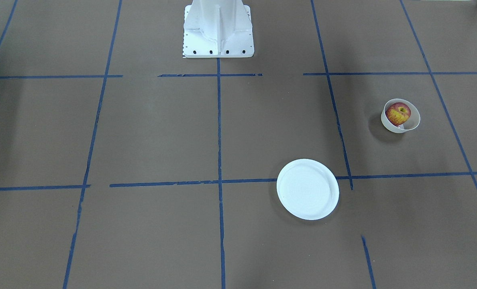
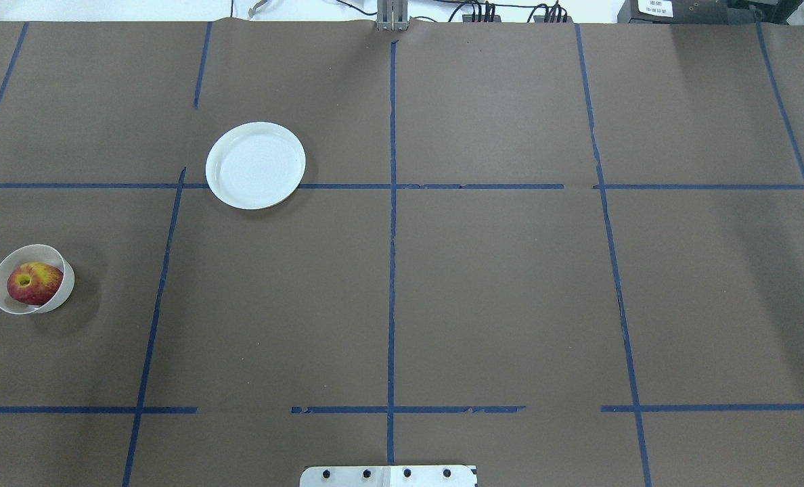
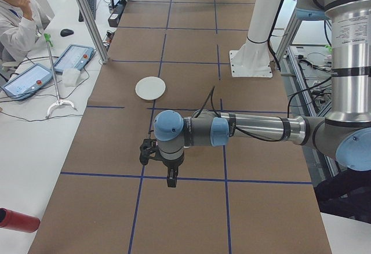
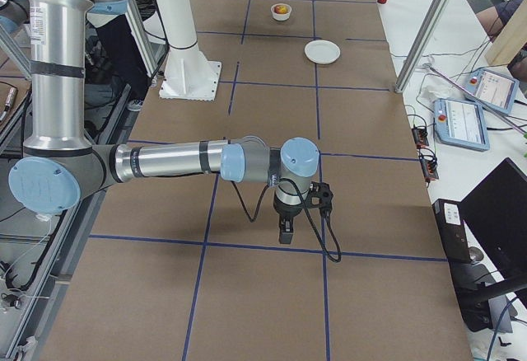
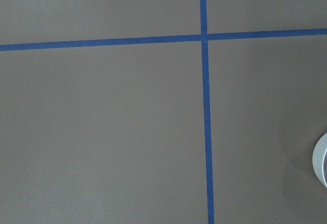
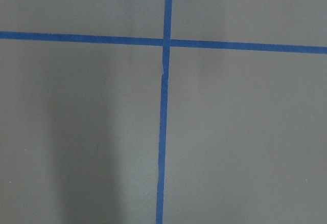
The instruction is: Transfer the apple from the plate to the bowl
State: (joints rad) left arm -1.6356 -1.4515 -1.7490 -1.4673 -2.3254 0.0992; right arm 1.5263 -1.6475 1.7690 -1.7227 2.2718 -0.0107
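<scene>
The red and yellow apple [image 1: 398, 113] sits inside the small cream-white bowl [image 1: 389, 125], which is upright. Both show at the left of the overhead view: the apple [image 2: 33, 282] and the bowl [image 2: 65, 292]. The flat white plate [image 1: 307, 189] [image 2: 255, 165] lies empty, apart from the bowl. My left gripper [image 3: 172, 178] shows only in the exterior left view, hanging above the table. My right gripper [image 4: 285, 233] shows only in the exterior right view. I cannot tell whether either is open or shut. A white rim, likely the bowl's [image 5: 322, 160], shows at the left wrist view's edge.
The white robot base [image 1: 218, 32] stands at the table's middle edge. Blue tape lines cross the brown table cover. An operator [image 3: 17, 16] sits beside tablets [image 3: 72, 57] off the table. A red can [image 3: 17, 220] lies on the side bench.
</scene>
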